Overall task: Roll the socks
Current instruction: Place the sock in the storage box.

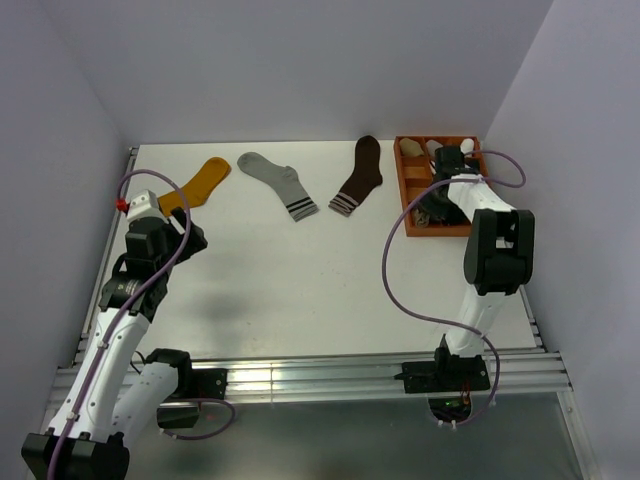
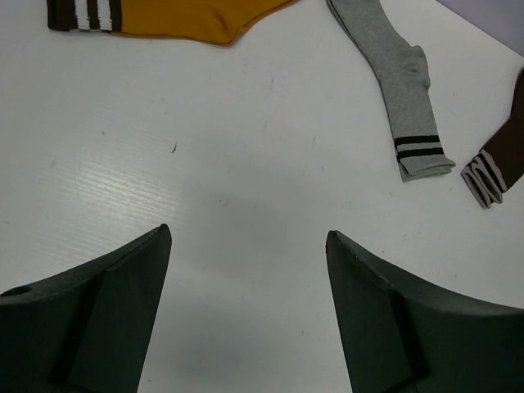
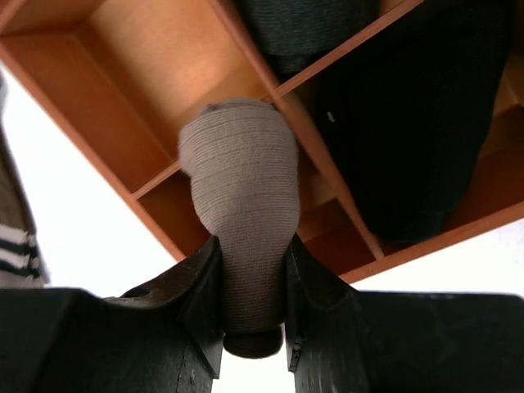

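My right gripper [image 3: 252, 250] is shut on a rolled taupe sock [image 3: 241, 188] and holds it just above the orange divided tray [image 3: 98, 106]. In the top view this gripper [image 1: 437, 205] hangs over the tray [image 1: 404, 190] at the back right. A black sock [image 3: 417, 123] fills one compartment, and a charcoal one [image 3: 299, 24] lies in the compartment behind it. My left gripper [image 2: 247, 233] is open above bare table with nothing between its fingers. From above it [image 1: 185, 235] sits at the left side, near the mustard sock.
Three flat socks lie along the back of the table: mustard-yellow [image 1: 200, 183] [image 2: 188, 16], light grey with a striped cuff [image 1: 278, 183] [image 2: 393, 65], and dark brown with a pale striped cuff [image 1: 360, 175] [image 2: 499, 168]. White walls enclose the table.
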You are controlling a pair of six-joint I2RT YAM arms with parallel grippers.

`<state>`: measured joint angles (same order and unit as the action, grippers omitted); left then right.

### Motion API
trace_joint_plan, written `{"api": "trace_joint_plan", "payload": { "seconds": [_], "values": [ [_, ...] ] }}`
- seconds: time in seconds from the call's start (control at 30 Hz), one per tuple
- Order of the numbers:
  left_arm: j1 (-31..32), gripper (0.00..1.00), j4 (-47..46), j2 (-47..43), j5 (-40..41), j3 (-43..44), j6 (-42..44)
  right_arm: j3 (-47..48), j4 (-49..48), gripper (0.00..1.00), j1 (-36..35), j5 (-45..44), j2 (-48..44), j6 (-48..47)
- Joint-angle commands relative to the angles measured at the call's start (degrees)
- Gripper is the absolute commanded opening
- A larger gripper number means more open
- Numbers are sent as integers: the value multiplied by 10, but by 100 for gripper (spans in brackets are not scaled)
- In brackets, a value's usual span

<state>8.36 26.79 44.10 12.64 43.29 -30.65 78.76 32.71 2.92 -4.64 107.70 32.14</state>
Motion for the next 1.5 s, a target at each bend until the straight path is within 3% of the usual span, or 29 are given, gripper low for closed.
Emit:
{"api": "trace_joint_plan", "payload": {
  "seconds": [0.0, 0.47, 0.63, 0.87, 1.23, 1.3, 1.47],
  "values": [
    [4, 82, -21, -1, 11, 4, 11, 20, 6, 0, 9, -34, 30, 18],
    [8, 81, -22, 0, 8, 0, 10, 68, 43, 0, -6, -16, 97, 4],
    [8, 81, -22, 1, 7, -1, 11, 74, 56, 14, -19, -13, 111, -8],
    [8, 81, -23, 1, 5, -1, 12, 74, 60, 39, -20, -29, 39, -17],
    [8, 81, -23, 1, 3, -2, 12, 81, 67, 50, -20, -43, 7, -23],
    [8, 81, -23, 0, 3, -2, 12, 78, 61, 50, -20, -46, 5, -22],
    [8, 81, -20, -2, 6, -1, 12, 57, 36, 14, -24, -65, 16, -17]
  ]
}}
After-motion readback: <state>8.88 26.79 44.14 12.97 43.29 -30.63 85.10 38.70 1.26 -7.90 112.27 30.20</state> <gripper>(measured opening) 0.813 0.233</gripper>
